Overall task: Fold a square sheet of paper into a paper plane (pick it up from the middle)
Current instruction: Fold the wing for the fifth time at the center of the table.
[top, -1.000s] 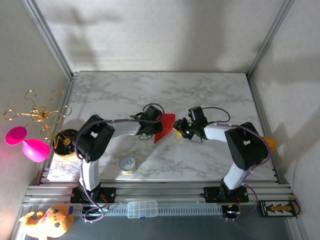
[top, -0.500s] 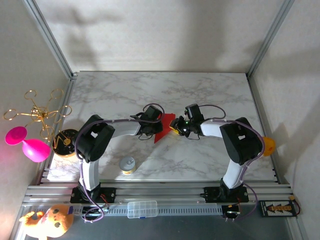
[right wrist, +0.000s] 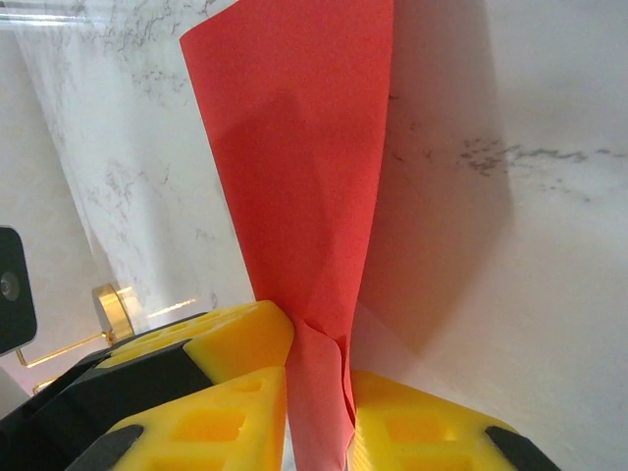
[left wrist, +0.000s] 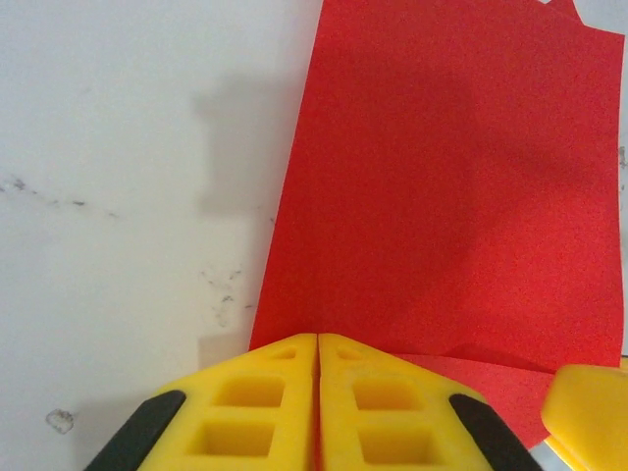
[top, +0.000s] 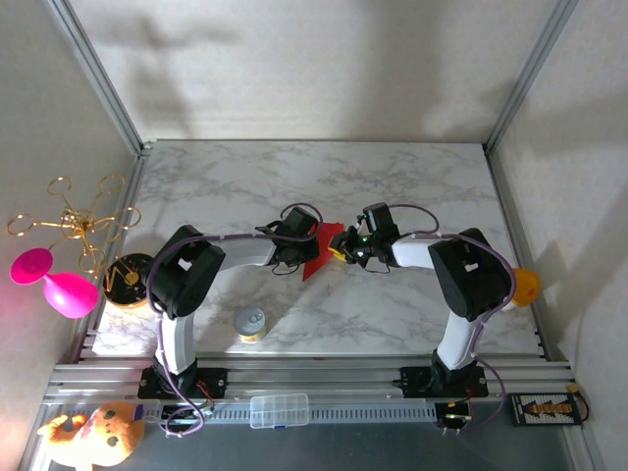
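I see the left claw [left wrist: 318, 368] clamped shut on the near edge of the red paper [left wrist: 442, 196]. The right claw [right wrist: 316, 392] has the same sheet between its part-open yellow fingers [right wrist: 235, 343]. The paper stands mid-table over white marble [top: 392, 177], with pale walls [top: 324, 69] around.

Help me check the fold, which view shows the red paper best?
The left wrist view: the red paper lies broad and flat. The right wrist view shows it edge-on between fingers; the top external view shows a small piece.
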You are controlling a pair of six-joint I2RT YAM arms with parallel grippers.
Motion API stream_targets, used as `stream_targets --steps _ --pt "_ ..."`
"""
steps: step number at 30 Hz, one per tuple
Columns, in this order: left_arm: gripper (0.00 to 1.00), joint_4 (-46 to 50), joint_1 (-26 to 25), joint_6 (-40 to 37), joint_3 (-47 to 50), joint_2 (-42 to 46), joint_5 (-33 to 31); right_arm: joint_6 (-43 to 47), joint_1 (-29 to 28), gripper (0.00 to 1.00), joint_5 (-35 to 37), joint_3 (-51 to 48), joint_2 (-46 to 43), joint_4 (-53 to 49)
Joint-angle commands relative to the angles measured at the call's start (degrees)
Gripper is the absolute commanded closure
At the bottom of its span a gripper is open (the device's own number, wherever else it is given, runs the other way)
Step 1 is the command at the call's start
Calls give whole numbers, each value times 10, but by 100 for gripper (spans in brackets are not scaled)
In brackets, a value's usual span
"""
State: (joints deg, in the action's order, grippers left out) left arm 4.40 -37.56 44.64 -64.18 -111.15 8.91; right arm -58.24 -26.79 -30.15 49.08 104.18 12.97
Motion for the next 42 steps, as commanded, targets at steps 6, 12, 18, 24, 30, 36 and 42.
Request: stream_targets --steps 6,12,18,24,30,36,42 --pt "90 24 3 -3 16 5 -25 31 -5 78 -5 26 31 -33" --pt "90 25 4 -5 14 12 -24 45 -4 79 1 33 36 -41" --pt "90 26 5 -9 14 17 -25 53 -4 79 12 31 35 -43" --pt "90 26 6 -8 13 19 -24 34 4 79 10 10 25 -6" --pt "90 25 6 -8 13 19 -24 18 9 81 3 4 28 11" --pt "89 23 6 -15 11 28 -26 8 13 91 3 2 29 11" --pt "82 -3 8 -37 15 78 -28 12 13 98 23 -1 -4 9"
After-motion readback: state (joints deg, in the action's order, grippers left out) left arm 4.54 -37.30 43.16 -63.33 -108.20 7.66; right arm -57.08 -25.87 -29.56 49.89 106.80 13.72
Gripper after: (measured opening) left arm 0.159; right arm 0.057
